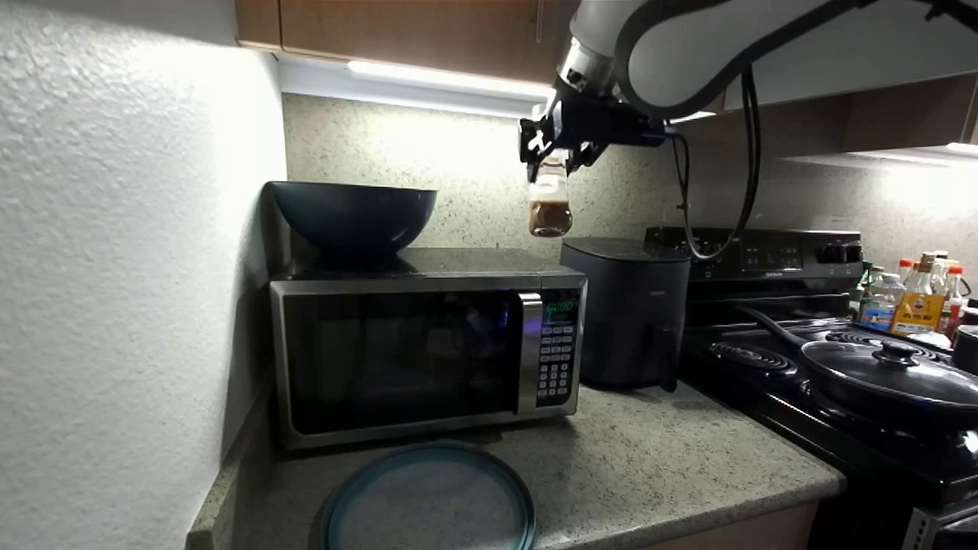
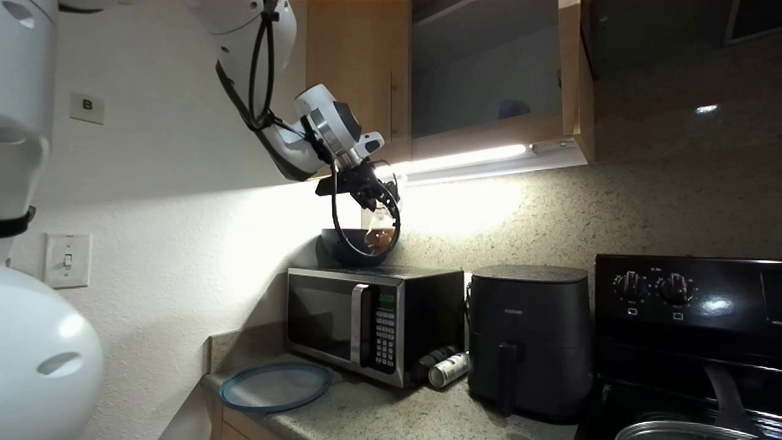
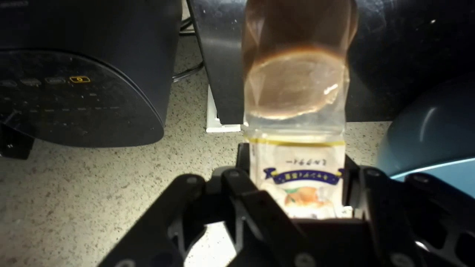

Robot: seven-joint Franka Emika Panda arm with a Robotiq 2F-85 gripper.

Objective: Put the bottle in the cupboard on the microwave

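Speckled backsplash [image 1: 481, 214], hand [image 3: 297, 176] gripped around bottle [image 1: 550, 218], upper end partly obscured, cupboard [image 1: 412, 34] cropped above.

The speckled countertop [image 1: 649, 458] carries the microwave [image 1: 409, 359], air fryer [image 1: 630, 321], blue-rimmed disc [image 2: 275, 387] and sideways can [image 2: 448, 370].

Your main light is the light strip [image 1: 451, 79] glowing under the cupboard [image 1: 412, 30], burning the backsplash [image 2: 473, 211] and white wall [image 2: 263, 226] into glare in both exterior views, with a soft shadow falling on that wall beside the microwave [image 1: 405, 359]. In an exterior view you lose the area above the stove [image 2: 660, 345] to gloom, and a bright reflection sits on its glossy black panel [image 2: 733, 275]. Your wrist view renders the gripper [image 3: 296, 178] dark and soft-edged, the bottle [image 3: 297, 126] a little blurred with a white glint on its brown liquid [image 3: 289, 83], and the backsplash blown out to white between the black linkages [image 3: 193, 200].
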